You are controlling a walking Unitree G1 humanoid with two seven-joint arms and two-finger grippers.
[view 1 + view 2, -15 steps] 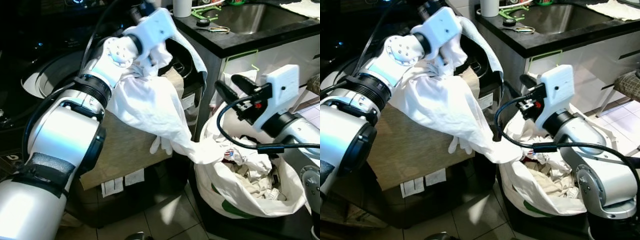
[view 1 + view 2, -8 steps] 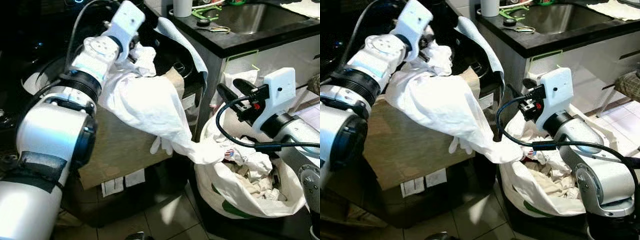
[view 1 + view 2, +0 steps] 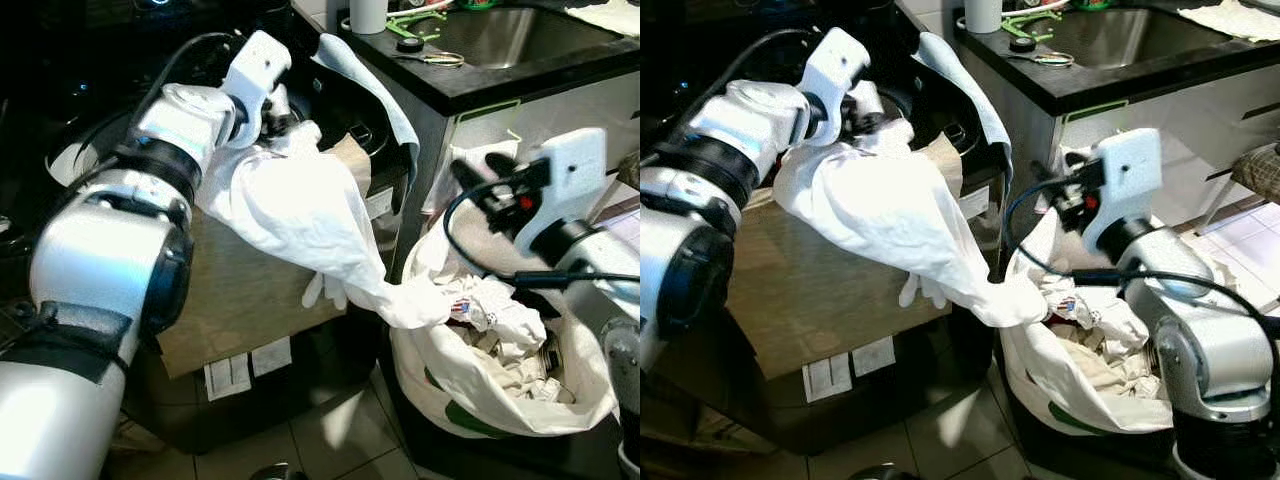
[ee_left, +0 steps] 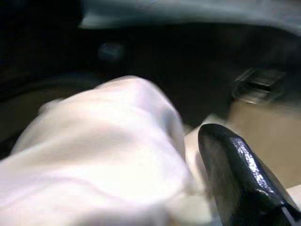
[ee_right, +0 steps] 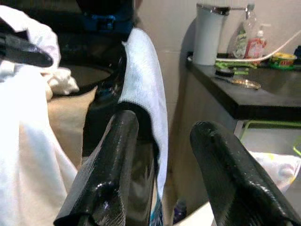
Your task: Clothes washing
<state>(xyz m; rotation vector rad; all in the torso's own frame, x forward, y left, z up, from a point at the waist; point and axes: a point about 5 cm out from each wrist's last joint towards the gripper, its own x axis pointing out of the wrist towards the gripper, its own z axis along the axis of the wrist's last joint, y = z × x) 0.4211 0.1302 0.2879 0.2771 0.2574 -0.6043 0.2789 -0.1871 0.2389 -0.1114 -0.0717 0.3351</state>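
A long white garment [image 3: 300, 210] hangs from the dark washer mouth [image 3: 345, 95] over a cardboard box [image 3: 250, 290], and its tail reaches the white laundry bag [image 3: 455, 385]. My left gripper [image 3: 280, 108] sits at the washer mouth, open at the bunched top of the garment [image 4: 108, 155]; one black finger [image 4: 235, 174] presses beside the cloth. My right gripper [image 3: 480, 170] hovers above the bag's near rim, open with nothing between its fingers [image 5: 117, 155]. The bag holds several crumpled clothes.
A pale blue towel [image 3: 385, 95] hangs over the washer's edge. To the right, a black counter [image 3: 520, 85] with a steel sink [image 3: 500, 30] and a white cup [image 3: 365, 15] stands close. Tiled floor [image 3: 330, 440] lies below the box.
My left arm has swung down and turned, carrying the garment's top toward the washer mouth. My right gripper has shifted slightly to the right above the bag.
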